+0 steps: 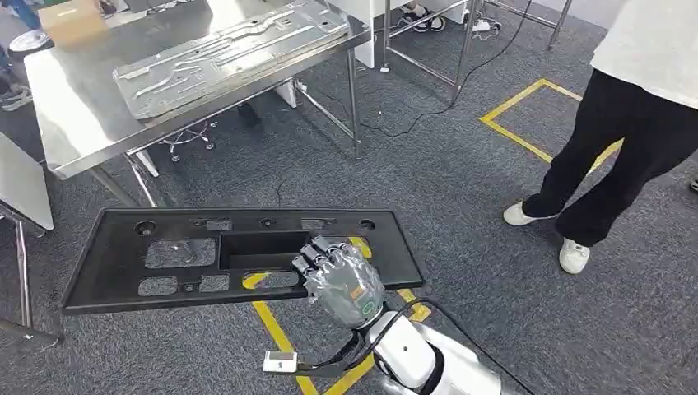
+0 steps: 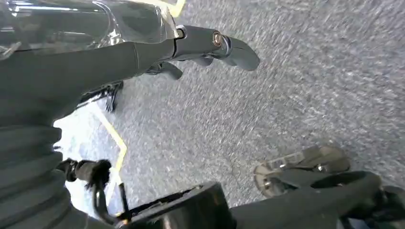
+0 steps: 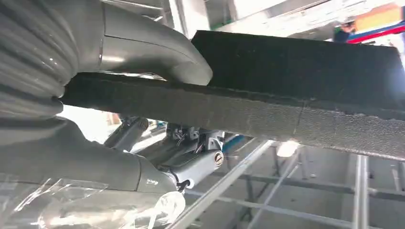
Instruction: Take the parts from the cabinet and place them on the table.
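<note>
The right hand (image 1: pixel 342 276) pinches the black panel (image 1: pixel 189 255) by its near edge, fingers (image 1: pixel 323 253) on top, thumb beneath; it hangs level, short of the bench (image 1: pixel 82 115). Left hand (image 2: pixel 210 45) holds nothing, fingers loosely curled. Held off-centre, the long panel could sag, twist free, or clip the bench edge.

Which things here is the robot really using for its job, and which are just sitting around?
For the job:
black panel, held by the right hand
steel table
metal sheet part lying on it

Just around:
cardboard box
yellow floor tape
a person's white shoes
</note>
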{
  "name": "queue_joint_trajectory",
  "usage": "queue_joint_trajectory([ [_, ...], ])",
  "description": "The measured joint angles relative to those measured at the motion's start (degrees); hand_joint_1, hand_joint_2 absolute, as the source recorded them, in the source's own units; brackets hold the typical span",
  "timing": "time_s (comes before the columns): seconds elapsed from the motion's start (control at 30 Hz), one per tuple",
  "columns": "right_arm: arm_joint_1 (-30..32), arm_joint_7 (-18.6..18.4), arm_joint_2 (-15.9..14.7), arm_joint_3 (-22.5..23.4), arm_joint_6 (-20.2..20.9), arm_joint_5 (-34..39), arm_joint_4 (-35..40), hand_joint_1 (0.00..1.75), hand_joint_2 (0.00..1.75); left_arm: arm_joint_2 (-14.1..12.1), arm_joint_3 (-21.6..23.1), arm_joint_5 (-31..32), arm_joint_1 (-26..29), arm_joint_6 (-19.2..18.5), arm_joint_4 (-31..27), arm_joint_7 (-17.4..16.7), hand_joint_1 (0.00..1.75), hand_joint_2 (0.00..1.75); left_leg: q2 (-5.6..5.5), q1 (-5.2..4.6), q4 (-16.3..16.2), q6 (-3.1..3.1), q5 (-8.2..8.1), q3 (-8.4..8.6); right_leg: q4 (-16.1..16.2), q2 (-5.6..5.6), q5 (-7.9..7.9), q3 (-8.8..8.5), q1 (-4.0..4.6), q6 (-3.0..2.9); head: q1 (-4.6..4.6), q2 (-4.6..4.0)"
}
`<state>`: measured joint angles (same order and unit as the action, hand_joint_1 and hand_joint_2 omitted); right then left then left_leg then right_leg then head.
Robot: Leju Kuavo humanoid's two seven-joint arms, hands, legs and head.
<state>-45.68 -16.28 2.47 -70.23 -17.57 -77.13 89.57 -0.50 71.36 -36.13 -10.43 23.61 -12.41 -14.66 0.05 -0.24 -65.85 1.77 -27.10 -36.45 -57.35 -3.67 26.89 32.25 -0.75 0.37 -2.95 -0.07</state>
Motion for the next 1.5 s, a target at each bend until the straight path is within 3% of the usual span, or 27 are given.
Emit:
queue_joint_trajectory([
  [0.03,-0.09,0.0,0.09,0.0,0.0,0.0,0.0,1.75,1.75,-0.02,0.04,0.02,0.44,0.0,0.0,0.0,0.0,1.75,1.05,-0.38,5.87,0.83,2.85,2.72,0.03,-0.5,0.23,-0.4,0.13,-0.04,0.0,0.0],
  [0.07,-0.14,0.0,0.09,0.0,0.0,0.06,0.0,1.75,1.75,-0.09,0.04,0.04,0.84,0.04,0.0,0.0,0.0,1.75,3.97,-1.22,9.14,1.71,2.98,4.26,0.27,-0.79,0.32,-0.58,0.09,-0.02,0.02,-0.02],
  [0.1,-0.18,0.02,0.07,0.0,-0.02,0.44,0.0,1.75,1.75,-0.13,0.07,0.09,0.91,0.04,0.0,-0.09,0.0,1.75,4.32,-1.68,10.02,1.96,2.72,4.44,0.27,-1.29,0.32,-0.41,0.46,0.14,0.0,0.0],
  [0.2,-0.29,0.66,0.18,0.0,0.15,1.07,-0.09,1.75,1.75,-0.2,0.04,0.07,1.03,-0.04,0.0,0.0,0.0,1.75,2.82,-1.99,10.93,2.04,2.65,4.21,0.71,-2.97,0.28,-0.61,0.25,0.81,0.0,-0.02],
  [0.23,-0.42,0.7,0.29,0.0,0.24,1.11,-0.07,1.75,1.75,-0.17,0.07,0.09,1.1,-0.04,0.0,0.0,0.0,1.75,2.33,-1.14,12.19,1.92,3.23,5.37,0.65,-2.48,0.73,-0.81,0.43,1.32,0.04,0.0],
  [0.27,-0.46,0.7,0.2,0.0,0.46,1.14,-0.13,1.75,1.75,-0.09,0.07,0.07,1.18,0.0,0.0,0.04,0.0,1.75,2.01,-1.03,12.61,1.78,3.37,5.79,-0.52,0.25,1.26,-0.73,0.12,1.49,0.02,-0.02],
  [0.33,-0.53,0.68,0.18,0.0,0.59,1.13,-0.13,1.75,1.75,-0.07,0.07,-0.02,1.05,0.05,0.0,0.04,0.0,1.75,1.48,-0.78,12.63,2.06,3.34,5.96,-8.16,3.01,4.97,3.25,0.11,1.61,0.07,0.0],
  [0.37,-0.34,0.68,0.07,0.0,0.61,1.14,-0.15,1.75,1.75,0.04,0.07,-0.11,1.08,0.04,0.0,0.04,0.0,1.75,1.07,-0.79,12.62,2.12,3.28,5.98,-13.45,3.27,6.91,6.2,0.09,1.78,0.09,0.0],
  [0.4,-0.19,0.66,-0.09,-0.02,0.61,1.05,-0.2,1.75,1.75,0.09,0.04,-0.48,1.13,0.04,0.0,0.43,0.0,1.75,0.6,-0.79,12.59,2.16,3.24,5.98,-16.97,3.29,7.57,8.37,0.1,1.9,0.09,0.0],
  [0.43,-0.07,0.66,-0.26,-0.02,0.61,1.01,-0.22,1.75,1.75,0.09,0.04,-0.88,1.18,-0.11,0.0,0.83,0.0,1.75,0.2,-0.79,12.59,2.17,3.18,6.1,-17.5,3.29,6.75,9.17,0.09,1.95,0.07,0.0],
  [0.47,-0.05,0.61,-0.33,-0.02,0.61,1.01,-0.26,1.75,1.75,0.09,0.02,-1.34,1.26,-0.29,0.0,1.05,0.0,1.75,-0.22,-0.72,12.54,2.04,3.05,6.25,-15.28,3.28,4.67,8.58,0.05,2.02,0.09,0.0],
  [0.53,-0.11,0.61,-0.39,-0.04,0.61,0.96,-0.26,1.75,1.75,0.13,-0.04,-1.82,1.28,-0.66,0.0,1.05,0.0,1.75,-0.8,-0.52,12.27,1.6,2.49,6.86,-4.83,3.28,-1.48,4.07,-0.15,2.09,0.09,0.0],
  [0.57,-0.12,0.61,-0.41,-0.02,0.64,0.92,-0.26,1.75,1.75,0.15,-0.07,-2.16,1.37,-0.74,0.0,1.05,0.0,1.75,-0.98,-0.51,11.86,1.19,1.99,6.88,-0.02,3.35,-2.81,2.09,-0.36,2.3,0.09,0.0],
  [0.6,-0.32,0.61,-0.48,-0.04,0.72,0.92,-0.28,1.75,1.75,0.09,-0.13,-2.38,1.32,-0.83,0.0,1.07,0.0,1.75,-1.13,-1.03,11.23,0.88,1.55,6.44,0.54,3.68,-2.18,1.69,-0.32,1.99,0.09,-0.02],
  [0.73,-0.49,0.59,-0.39,-0.04,1.12,0.9,-0.28,1.75,1.75,0.04,-0.35,-2.58,1.46,-1.18,0.0,1.35,0.0,1.75,-1.15,-0.81,11.24,0.71,1.19,6.35,0.48,3.65,-2.1,1.9,-0.28,0.68,0.04,0.0],
  [0.8,-0.83,0.59,-0.35,-0.04,1.27,0.9,-0.28,1.75,1.75,0.02,-0.44,-2.27,1.43,-1.33,0.0,1.9,0.0,1.75,-0.88,-0.55,6.83,-0.31,-1.25,4.43,0.58,3.69,-1.97,1.75,-0.44,0.17,0.04,0.0],
  [0.87,-1.06,0.48,-0.37,-0.04,1.49,0.9,-0.26,1.75,1.75,0.0,-0.68,-2.05,0.78,-1.51,0.0,2.1,0.0,1.75,-0.75,-0.28,-2.93,-1.03,-5.2,-0.33,0.57,3.48,-1.7,1.68,-0.43,-0.18,0.02,0.0],
  [0.93,-1.0,0.46,-0.37,-0.07,1.73,0.98,-0.28,1.75,1.75,0.0,-0.98,-1.84,0.34,-1.6,0.0,2.12,0.0,1.75,-0.65,-0.21,-8.5,-1.18,-6.07,-3.21,0.57,3.33,-1.36,1.4,-0.4,-0.3,0.02,0.0],
  [1.0,-1.02,0.48,-0.37,-0.07,1.82,1.09,-0.26,1.75,1.75,0.02,-1.01,-1.22,0.45,-1.6,0.0,2.1,0.0,1.75,-0.6,-0.24,-2.83,-0.67,-1.8,-0.69,0.6,3.37,-0.9,0.61,-0.32,-0.14,0.02,0.0],
  [1.07,-1.09,0.55,-0.3,-0.07,1.82,1.16,-0.26,1.75,1.75,0.02,-0.94,-0.83,1.16,-1.68,0.0,2.07,0.0,1.75,-0.35,-0.45,8.37,0.44,3.6,4.39,0.74,3.41,-0.31,-0.4,-0.2,0.04,0.02,0.0],
  [1.13,-1.29,0.52,-0.37,-0.07,1.84,1.2,-0.26,1.75,1.75,-0.02,-0.92,-0.72,1.4,-1.6,0.0,2.07,0.0,1.75,0.23,-1.24,11.92,1.45,1.98,5.84,1.22,3.41,-0.26,-0.22,-0.21,0.55,0.02,0.0],
  [1.2,-1.14,0.52,-0.35,-0.04,1.99,1.33,-0.2,1.75,1.75,-0.02,-0.94,-0.77,1.62,-1.57,0.0,2.21,0.0,1.75,0.05,-1.28,12.7,1.51,1.85,5.91,0.56,3.19,-1.06,-0.27,-0.18,1.25,0.04,0.0],
  [1.27,-1.26,0.52,-0.37,0.0,1.99,1.35,-0.13,1.75,1.75,0.07,-0.96,-0.83,1.8,-1.55,0.0,2.25,0.0,1.75,-0.13,-0.81,13.28,1.72,1.84,7.77,-0.57,3.17,-0.43,-0.25,-0.28,1.81,0.13,0.0],
  [1.3,-1.32,0.5,-0.35,0.0,1.99,1.33,-0.11,1.75,1.75,0.07,-0.94,-0.83,1.86,-1.55,0.0,2.23,0.0,1.75,-0.16,-0.77,13.3,2.07,1.58,8.49,-2.95,3.29,0.34,0.72,-0.21,1.89,0.09,-0.02],
  [1.4,-1.15,0.42,-0.48,0.0,2.01,1.31,-0.11,1.75,1.75,0.22,-0.94,-0.85,2.11,-1.38,0.0,2.25,0.0,1.75,-0.19,-0.74,13.3,2.47,0.26,9.78,-16.02,3.36,4.54,9.5,-0.2,2.42,0.09,-0.02],
  [1.43,-1.0,0.42,-0.61,0.0,2.03,1.29,-0.11,1.75,1.75,0.22,-0.94,-0.85,2.22,-1.33,0.0,2.25,0.0,1.75,-0.33,-0.72,13.3,2.48,-0.19,10.27,-17.83,3.36,4.77,11.54,-0.21,2.43,0.11,0.0],
  [1.5,-0.92,0.37,-0.72,-0.02,2.14,1.16,-0.11,1.75,1.75,0.26,-0.94,-0.83,2.43,-1.33,0.0,2.25,0.0,1.75,-0.68,-0.46,13.3,2.17,-1.4,11.86,-13.8,3.35,2.01,11.61,-0.27,2.53,0.09,0.0],
])
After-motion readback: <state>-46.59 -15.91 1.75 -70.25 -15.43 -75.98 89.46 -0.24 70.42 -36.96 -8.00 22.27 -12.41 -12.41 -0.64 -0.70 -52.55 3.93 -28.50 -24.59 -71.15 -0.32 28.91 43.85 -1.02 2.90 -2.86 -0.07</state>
